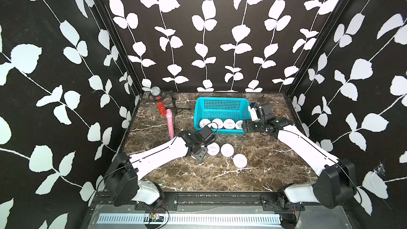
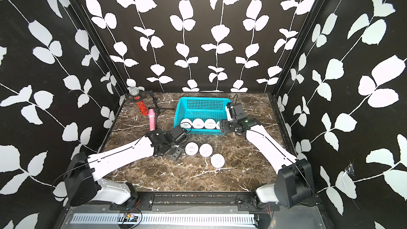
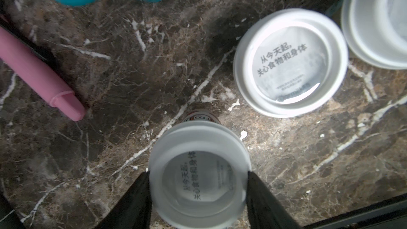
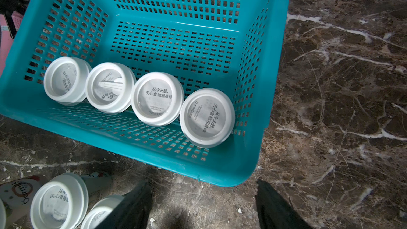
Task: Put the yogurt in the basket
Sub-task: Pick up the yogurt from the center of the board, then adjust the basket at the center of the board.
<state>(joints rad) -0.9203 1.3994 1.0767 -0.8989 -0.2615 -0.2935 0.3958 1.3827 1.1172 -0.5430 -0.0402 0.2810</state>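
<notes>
Txt on yogurt [image 4: 157,98] lids: "从今天起, 关心食物和身体", brand "Oarmilk"; 4 in basket [image 4: 209,170].

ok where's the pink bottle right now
In both top views the pink bottle lies flat on the marble table, on the robot's left of the basket and right beside the red glitter microphone.

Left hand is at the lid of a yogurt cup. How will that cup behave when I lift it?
The yogurt cup should lift stiffly: the left hand pinches its lid rim from both sides. That rim looks smooth and round, so it may slip or swivel. Small and plastic, it is probably light.
</notes>
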